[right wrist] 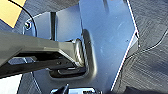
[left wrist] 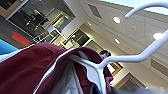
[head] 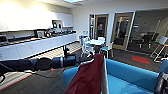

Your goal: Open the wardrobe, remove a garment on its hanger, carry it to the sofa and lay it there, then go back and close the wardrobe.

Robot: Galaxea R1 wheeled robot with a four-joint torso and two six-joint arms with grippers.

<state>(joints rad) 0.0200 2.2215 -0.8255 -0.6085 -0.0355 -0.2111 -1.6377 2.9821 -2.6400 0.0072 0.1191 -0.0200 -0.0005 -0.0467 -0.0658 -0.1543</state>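
Our left arm reaches in from the left, across the front of the view. The garment hangs at its far end, in front of us and over the near left edge of the sofa. The hanger sits inside the garment's collar, hook rising above it. The sofa lies ahead and to the right. Behind it stand a table and chairs. A counter runs along the left wall. Doors stand in the far wall, behind the table.
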